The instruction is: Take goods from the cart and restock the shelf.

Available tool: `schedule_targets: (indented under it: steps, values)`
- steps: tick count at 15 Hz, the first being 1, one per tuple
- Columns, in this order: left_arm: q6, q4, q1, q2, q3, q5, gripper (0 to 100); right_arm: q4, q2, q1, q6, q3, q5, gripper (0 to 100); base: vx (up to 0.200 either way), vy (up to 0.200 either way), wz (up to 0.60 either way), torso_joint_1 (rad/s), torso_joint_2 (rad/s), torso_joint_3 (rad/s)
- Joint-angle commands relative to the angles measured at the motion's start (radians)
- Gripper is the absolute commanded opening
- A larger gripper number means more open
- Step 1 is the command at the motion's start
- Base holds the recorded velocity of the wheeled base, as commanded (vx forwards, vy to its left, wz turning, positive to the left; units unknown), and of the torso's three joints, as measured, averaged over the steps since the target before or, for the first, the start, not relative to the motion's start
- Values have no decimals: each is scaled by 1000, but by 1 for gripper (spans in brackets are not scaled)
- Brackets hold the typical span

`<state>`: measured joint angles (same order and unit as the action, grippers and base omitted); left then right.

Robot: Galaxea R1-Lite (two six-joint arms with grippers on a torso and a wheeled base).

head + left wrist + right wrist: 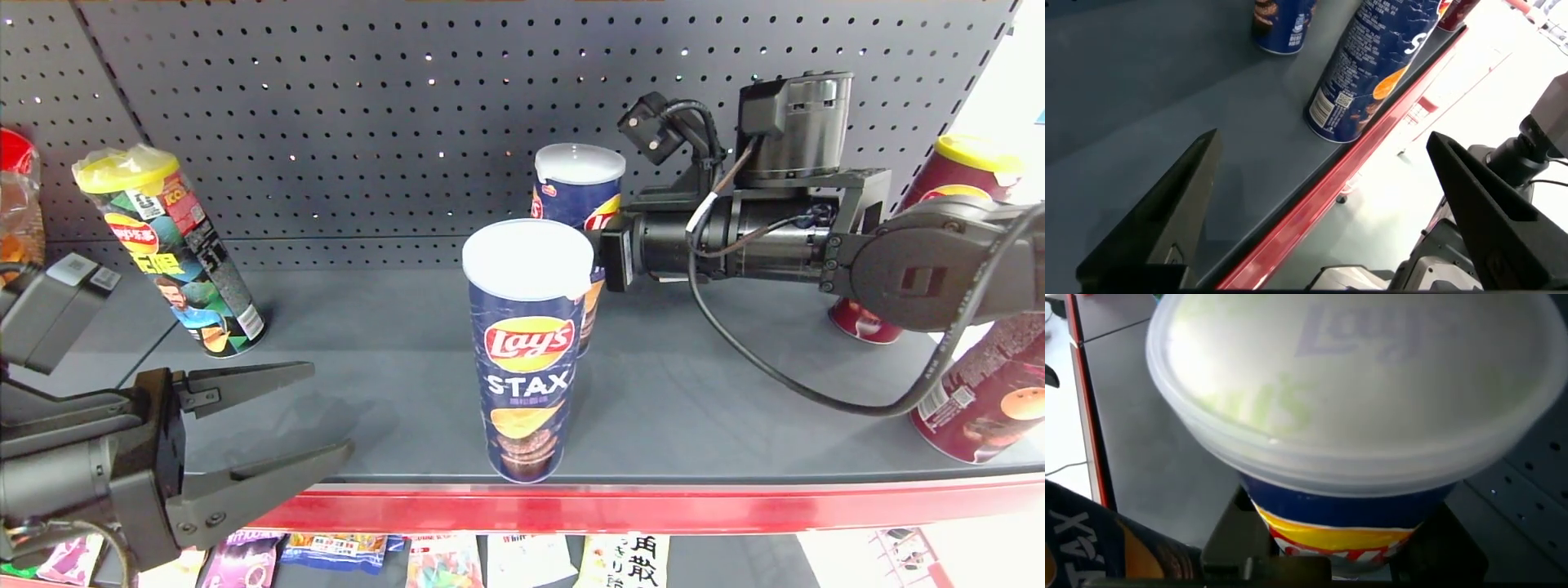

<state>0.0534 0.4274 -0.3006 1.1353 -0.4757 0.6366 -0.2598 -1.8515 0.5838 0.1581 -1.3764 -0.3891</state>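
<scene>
So the whole thing hinges on the right gripper (606, 257) and the rear blue can (580, 184). In the head view the arm comes in flat from 3 o'clock, so the can sits at 9 o'clock from the wrist, right at the gripper's tip. The can's long axis is straight up and the arm crosses it at a right angle. From the right wrist view the can's body sits between the two fingers, which look clamped on its sides just below the white lid, so I'd call that gripping.

The can is well back on the shelf (694, 392), at about 1 o'clock from the front blue can (526, 351), which stands at the red front lip. The two overlap in the view and I can't tell if they touch.

The left gripper (331, 411) hangs wide open and holds nothing, over the shelf's front edge, with the front can at roughly 2 o'clock from it.

My guess is the next move is letting go and backing out toward 3 o'clock. The maroon cans (980, 400) on that side leave little room.
</scene>
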Motion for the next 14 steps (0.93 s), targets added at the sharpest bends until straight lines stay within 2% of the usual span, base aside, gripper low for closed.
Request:
schedule_targets:
  steps: [1, 3, 4, 7, 10, 14]
  values:
    - [0, 1, 0, 4, 0, 2, 100, -1, 0, -1, 0, 5, 1, 0, 0, 0, 0, 0, 0, 0]
    - [0, 1, 0, 4, 0, 2, 100, -1, 0, 1, 3, 7, 3, 0, 0, 0, 0, 0, 0, 0]
    - [0, 1, 0, 4, 0, 2, 100, -1, -2, 1, 5, 8, 3, 100, 0, 0, 0, 0, 0, 0]
    - [-3, 1, 0, 4, 2, 2, 100, 5, 34, 1, 0, 34, 9, 100, 0, 0, 0, 0, 0, 0]
    - [-10, 2, -8, 18, -6, 2, 100, 5, 140, -1, -2, 163, 41, 100, 0, 0, 0, 0, 0, 0]
    - [-112, 1, -11, 84, -1, -32, 100, 5, 354, 1, 0, 382, 96, 100, 0, 0, 0, 0, 0, 0]
